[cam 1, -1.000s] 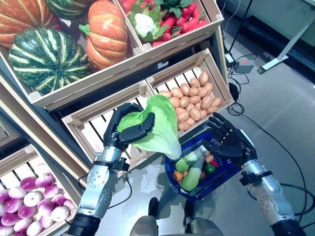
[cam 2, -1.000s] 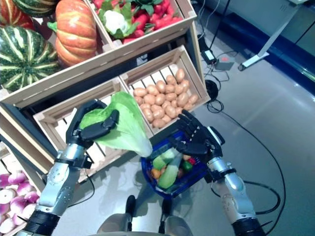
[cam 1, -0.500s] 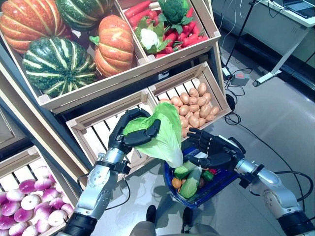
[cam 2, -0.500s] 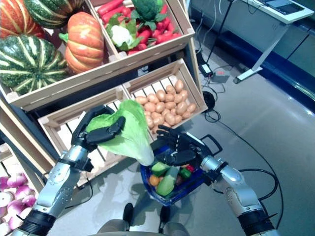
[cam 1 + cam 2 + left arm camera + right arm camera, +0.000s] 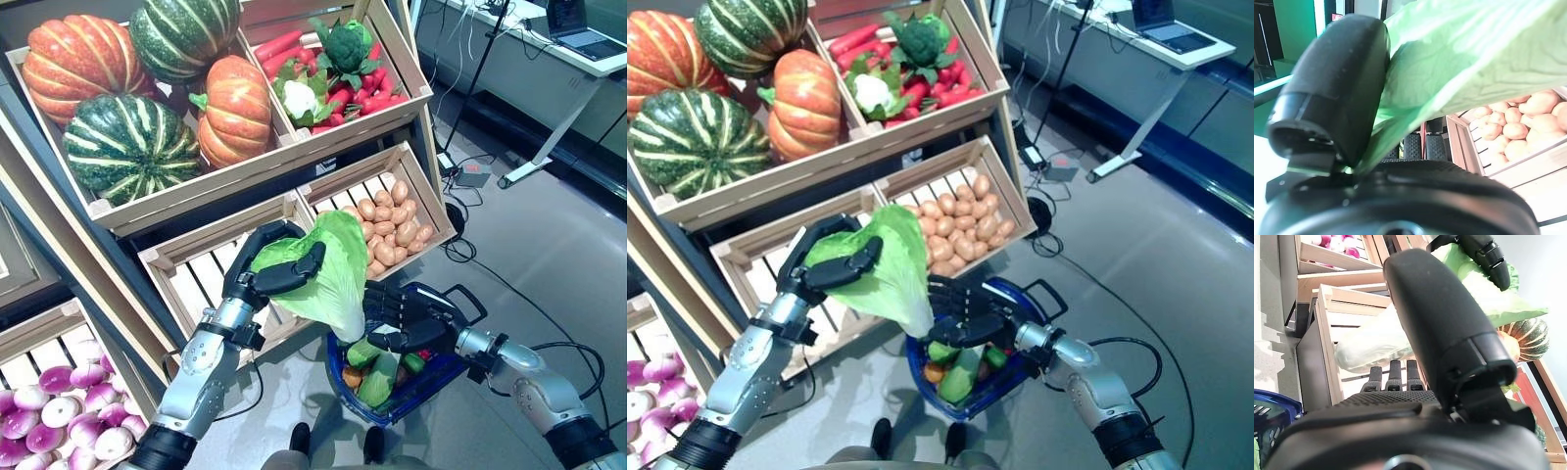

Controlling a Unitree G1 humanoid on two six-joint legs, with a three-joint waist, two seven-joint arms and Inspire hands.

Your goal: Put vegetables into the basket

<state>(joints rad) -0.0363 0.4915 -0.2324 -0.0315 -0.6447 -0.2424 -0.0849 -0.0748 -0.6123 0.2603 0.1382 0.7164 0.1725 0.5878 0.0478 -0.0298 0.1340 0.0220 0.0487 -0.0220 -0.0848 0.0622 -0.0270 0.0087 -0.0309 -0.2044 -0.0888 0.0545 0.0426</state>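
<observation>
Right hand [image 5: 407, 315] has slid under lettuce [image 5: 328, 266]; fingers spread, holding nothing. Left hand [image 5: 271, 276] clamps lettuce above basket [image 5: 446, 364]. Release early, you hit right hand; lettuce tumbles to floor.

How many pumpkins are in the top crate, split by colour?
Orange pumpkins: 2, one at the back left and one in front on the right.
Green striped pumpkins: 2, one at the back and one in front on the left.
Total: 4 pumpkins.
</observation>
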